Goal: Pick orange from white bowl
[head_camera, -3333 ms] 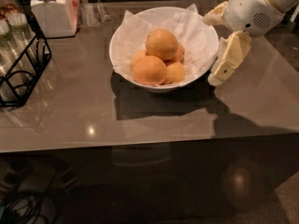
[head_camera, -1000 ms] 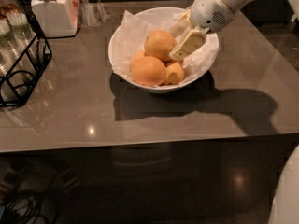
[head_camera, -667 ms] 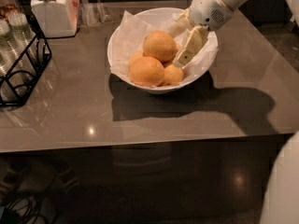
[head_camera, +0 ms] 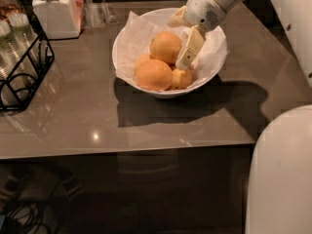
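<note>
The white bowl (head_camera: 214,67), lined with crumpled white paper, stands on the grey table toward the back. It holds several oranges. The orange (head_camera: 164,47), large and dull yellowish-orange, lies on top at the back. A deeper-orange one (head_camera: 153,75) lies in front of it, with smaller ones beside. My gripper (head_camera: 181,42) reaches into the bowl from the upper right and is open. One cream finger (head_camera: 190,48) hangs down just right of the orange. The other finger (head_camera: 176,19) is behind it near the far rim.
A black wire rack (head_camera: 24,77) with glass bottles stands at the left edge. A white lidded jar (head_camera: 54,11) stands at the back left, with a clear glass (head_camera: 97,6) beside it. My white body (head_camera: 282,174) fills the lower right. The table's front edge runs below the bowl.
The gripper has moved from outside the bowl's right rim into the bowl, beside the top orange. In the last second it has moved a few centimetres left. The oranges have not moved.
</note>
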`<state>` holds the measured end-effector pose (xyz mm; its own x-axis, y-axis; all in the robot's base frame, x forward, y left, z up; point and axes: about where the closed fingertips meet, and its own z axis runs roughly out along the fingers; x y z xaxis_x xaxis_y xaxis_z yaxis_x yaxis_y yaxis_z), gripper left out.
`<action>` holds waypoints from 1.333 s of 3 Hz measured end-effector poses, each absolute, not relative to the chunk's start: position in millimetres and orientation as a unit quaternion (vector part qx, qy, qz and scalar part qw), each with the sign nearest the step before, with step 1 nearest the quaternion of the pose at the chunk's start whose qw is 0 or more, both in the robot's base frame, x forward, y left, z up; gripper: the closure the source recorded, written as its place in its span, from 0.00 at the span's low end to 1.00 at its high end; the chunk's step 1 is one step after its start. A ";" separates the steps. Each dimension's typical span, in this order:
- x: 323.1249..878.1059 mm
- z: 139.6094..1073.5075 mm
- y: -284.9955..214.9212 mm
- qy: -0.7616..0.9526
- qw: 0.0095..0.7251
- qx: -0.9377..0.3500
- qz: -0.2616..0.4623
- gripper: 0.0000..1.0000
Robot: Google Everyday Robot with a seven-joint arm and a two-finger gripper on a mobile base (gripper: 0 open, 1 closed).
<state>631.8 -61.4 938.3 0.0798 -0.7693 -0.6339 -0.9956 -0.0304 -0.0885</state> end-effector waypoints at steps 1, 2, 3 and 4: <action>642.8 935.3 -52.7 0.635 0.272 -0.689 0.218 0.00; 649.8 931.5 -46.0 0.628 0.274 -0.693 0.225 0.00; 654.1 918.1 -34.8 0.620 0.263 -0.699 0.241 0.19; 655.0 914.6 -32.9 0.619 0.259 -0.699 0.247 0.41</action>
<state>655.0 -32.9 914.6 0.1119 -0.7371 -0.6664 -0.9934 -0.1001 -0.0561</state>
